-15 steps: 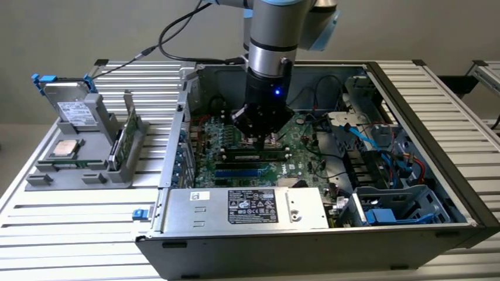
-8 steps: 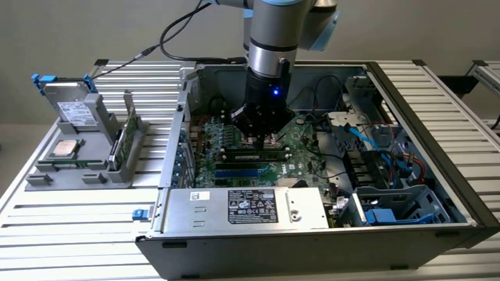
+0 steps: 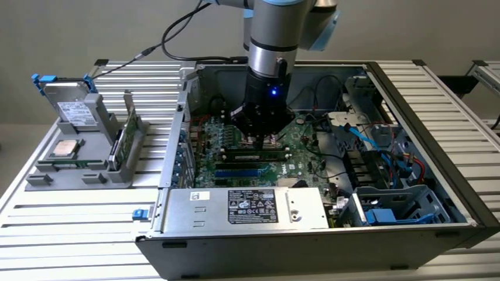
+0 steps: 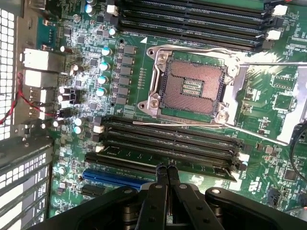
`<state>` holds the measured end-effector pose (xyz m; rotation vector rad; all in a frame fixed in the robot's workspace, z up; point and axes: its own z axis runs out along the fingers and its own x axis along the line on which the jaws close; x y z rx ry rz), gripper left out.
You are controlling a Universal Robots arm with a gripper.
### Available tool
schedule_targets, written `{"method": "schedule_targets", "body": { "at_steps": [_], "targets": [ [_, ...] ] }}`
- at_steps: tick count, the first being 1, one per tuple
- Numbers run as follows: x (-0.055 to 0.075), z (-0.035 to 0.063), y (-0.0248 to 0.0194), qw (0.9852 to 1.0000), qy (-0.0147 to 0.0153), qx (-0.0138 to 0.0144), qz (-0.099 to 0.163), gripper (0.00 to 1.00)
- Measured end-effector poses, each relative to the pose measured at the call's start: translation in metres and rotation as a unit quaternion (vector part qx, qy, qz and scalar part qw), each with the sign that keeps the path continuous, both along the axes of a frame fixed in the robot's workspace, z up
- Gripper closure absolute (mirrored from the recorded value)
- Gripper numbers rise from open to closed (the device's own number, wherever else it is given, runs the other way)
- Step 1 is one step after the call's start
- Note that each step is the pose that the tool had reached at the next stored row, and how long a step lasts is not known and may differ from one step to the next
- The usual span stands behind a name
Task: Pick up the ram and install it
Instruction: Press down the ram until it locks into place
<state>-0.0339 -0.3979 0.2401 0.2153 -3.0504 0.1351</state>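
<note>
The power supply (image 3: 246, 206) is standing nearest, hiding the motherboard's (image 4: 268, 163) front edge. Behind it, the gripper (image 4: 166, 173) is pressing its closed fingertips down on the ram (image 4: 163, 159), which is sitting in a memory slot just beside the empty processor socket (image 4: 192, 86), its ends partly obscured.

Slatted metal table (image 3: 70, 225) with open computer case (image 3: 437, 126) and grey holder (image 3: 74, 170) (side by side)

Robotics lab, aluminium bench (image 3: 70, 234), open PC case (image 3: 437, 117)
</note>
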Motion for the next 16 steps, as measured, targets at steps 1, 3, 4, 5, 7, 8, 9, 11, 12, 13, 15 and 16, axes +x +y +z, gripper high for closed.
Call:
{"method": "schedule_targets", "body": {
  "at_steps": [1,3,4,5,7,8,9,11,12,13,15,16],
  "targets": [
    [0.0,0.0,0.0,1.0,-0.0002,-0.0004,-0.005,0.9],
    [0.0,0.0,0.0,0.9999,-0.0007,-0.0008,-0.016,0.9],
    [0.0,0.0,0.0001,0.9998,-0.0011,-0.001,-0.021,0.9],
    [0.0,0.0,0.0001,0.9997,-0.0013,-0.0012,-0.026,0.9],
    [0.0,0.0001,0.0,0.9993,-0.002,-0.0014,-0.036,0.9],
    [0.0,0.0001,0.0,0.9991,-0.0024,-0.0015,-0.041,0.9],
    [0.0,0.0002,0.0,0.999,-0.0028,-0.0014,-0.046,0.9],
    [0.0001,0.0003,0.0,0.9989,-0.0033,-0.0015,-0.047,0.9],
    [0.0001,0.0003,0.0,0.9989,-0.0033,-0.0015,-0.047,0.9],
    [0.0,0.0003,0.0,0.9989,-0.0034,-0.0015,-0.047,0.9],
    [0.0,0.0003,0.0,0.9989,-0.0036,-0.0015,-0.047,0.9],
    [0.0,0.0003,0.0,0.9989,-0.0036,-0.0015,-0.047,0.9]
  ]
}}
